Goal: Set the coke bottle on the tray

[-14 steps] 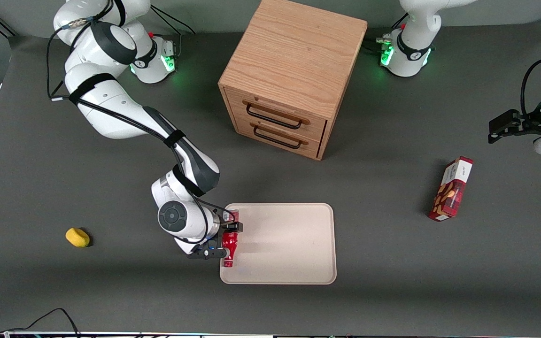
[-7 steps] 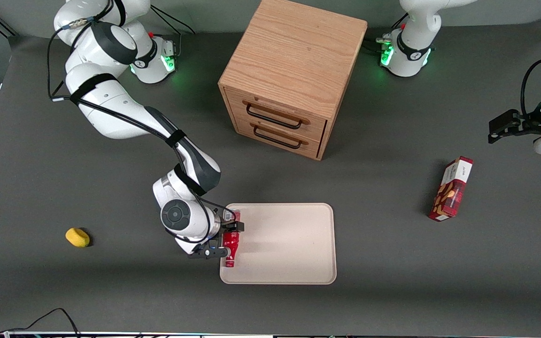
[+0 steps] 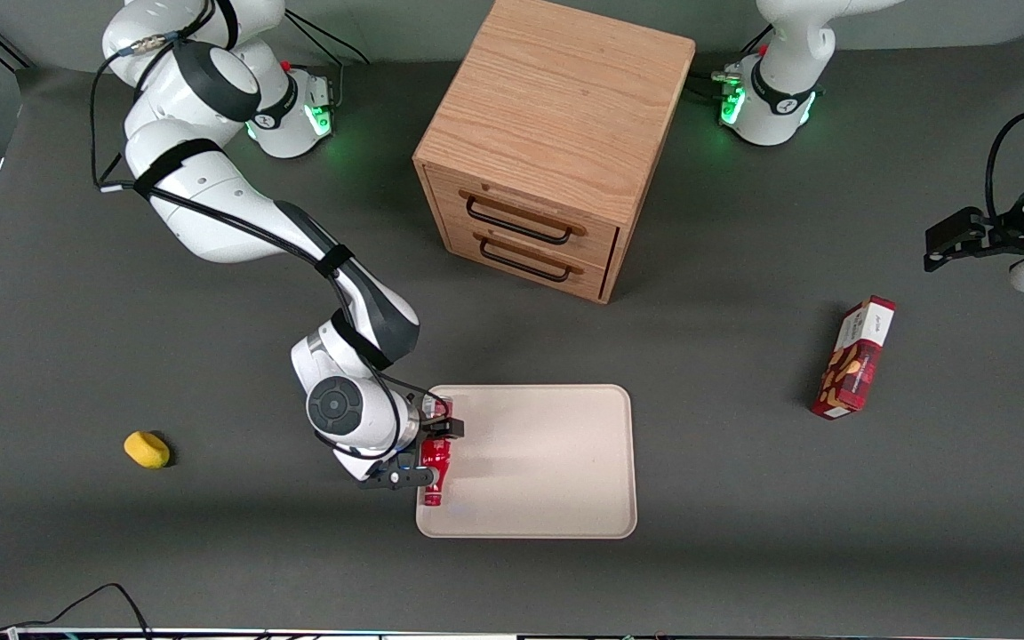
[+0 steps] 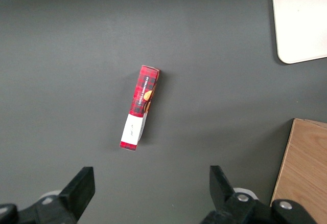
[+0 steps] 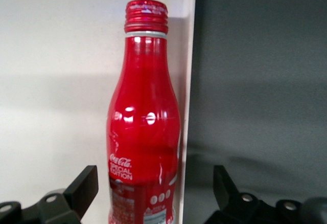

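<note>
The coke bottle (image 3: 434, 464) is slim and red with a red cap. It lies on its side on the beige tray (image 3: 548, 471), just inside the tray's rim at the working arm's end, with its cap nearer the front camera. My right gripper (image 3: 428, 456) is directly over it, open. In the right wrist view the bottle (image 5: 145, 116) lies between the two black fingers (image 5: 82, 188), with a gap on each side, on the tray (image 5: 56, 55) beside its rim. The gripper (image 5: 153, 196) straddles the bottle's base end.
A wooden two-drawer cabinet (image 3: 548, 133) stands farther from the front camera than the tray. A red snack box (image 3: 854, 358) lies toward the parked arm's end and also shows in the left wrist view (image 4: 139, 114). A small yellow object (image 3: 147, 449) lies toward the working arm's end.
The working arm's wrist has barely moved. The bottle has stayed in the same place on the tray.
</note>
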